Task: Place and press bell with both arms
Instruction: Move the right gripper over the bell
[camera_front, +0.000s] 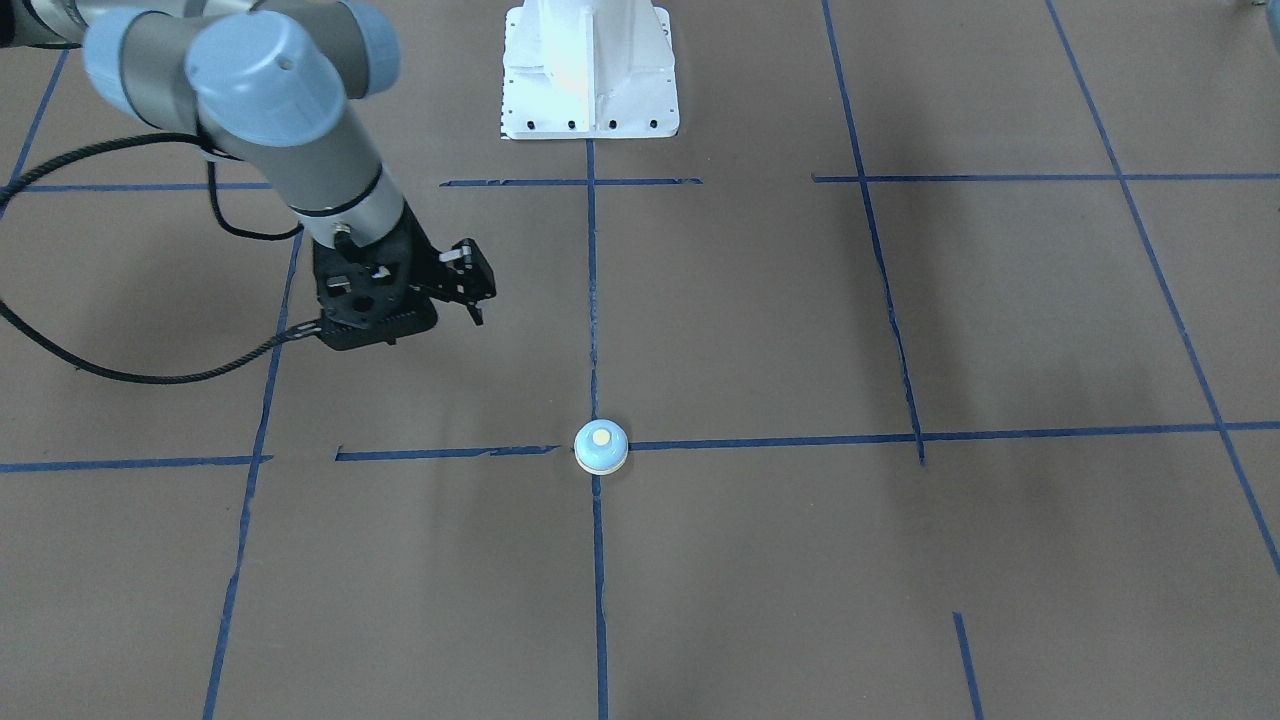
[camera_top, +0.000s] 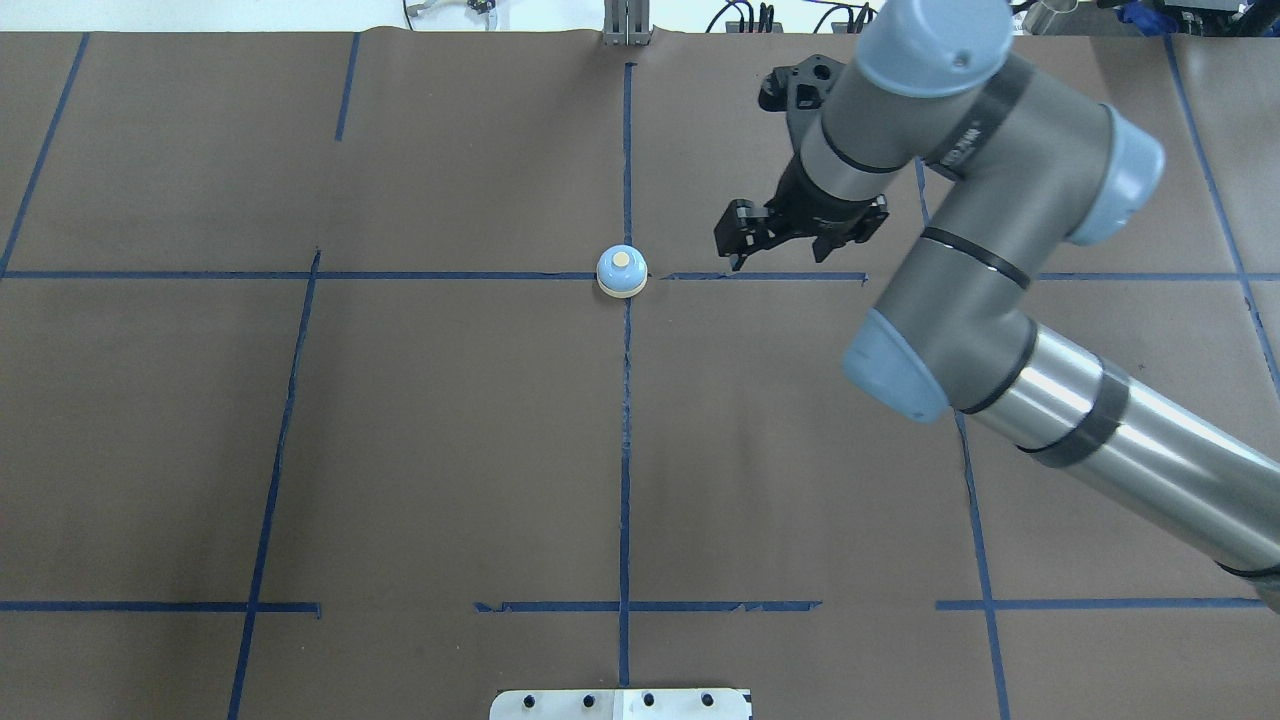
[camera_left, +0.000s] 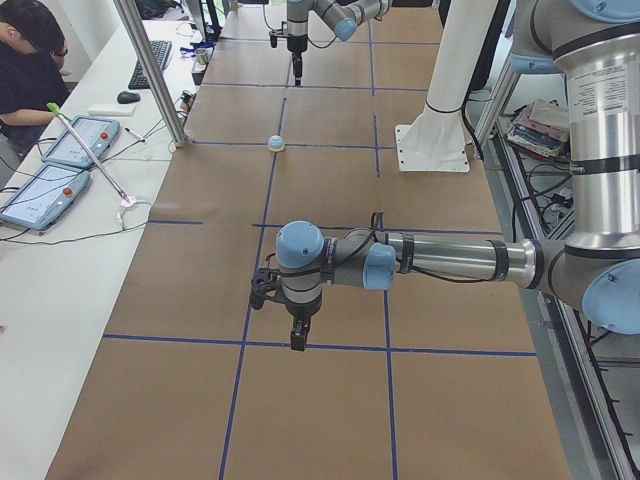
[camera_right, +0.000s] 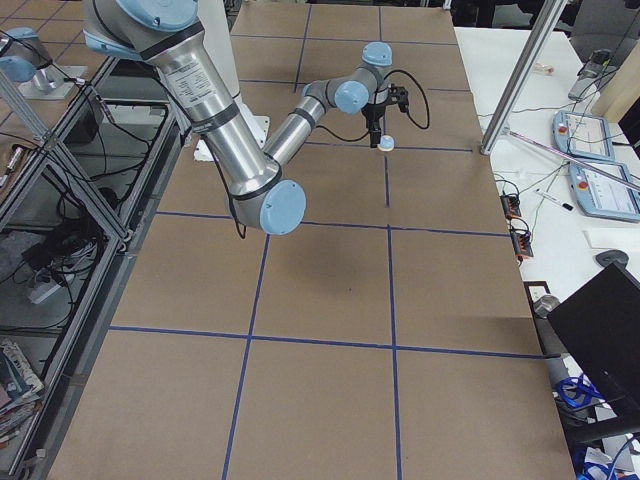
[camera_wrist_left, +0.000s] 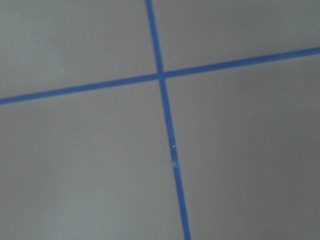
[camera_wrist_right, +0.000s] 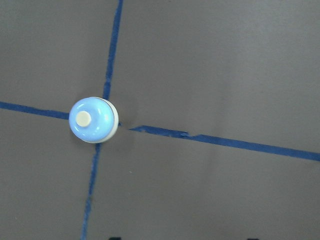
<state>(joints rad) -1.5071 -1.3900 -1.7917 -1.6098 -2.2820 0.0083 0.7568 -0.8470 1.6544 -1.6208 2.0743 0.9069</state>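
The light-blue bell (camera_top: 622, 271) stands upright on a crossing of blue tape lines, cream button up. It also shows in the front view (camera_front: 601, 446) and the right wrist view (camera_wrist_right: 93, 120). My right gripper (camera_top: 778, 258) hovers a short way to the bell's right in the overhead view, apart from it. Its jaws look open and empty; it also shows in the front view (camera_front: 440, 318). My left gripper (camera_left: 298, 340) shows only in the exterior left view, far from the bell (camera_left: 276, 144), pointing down over a tape line. I cannot tell whether it is open or shut.
The white pedestal (camera_front: 590, 70) stands at the robot's side of the brown table. A metal post (camera_left: 150, 70) stands at the far table edge. An operator (camera_left: 25, 60) sits beside tablets (camera_left: 45, 190) on the white side table.
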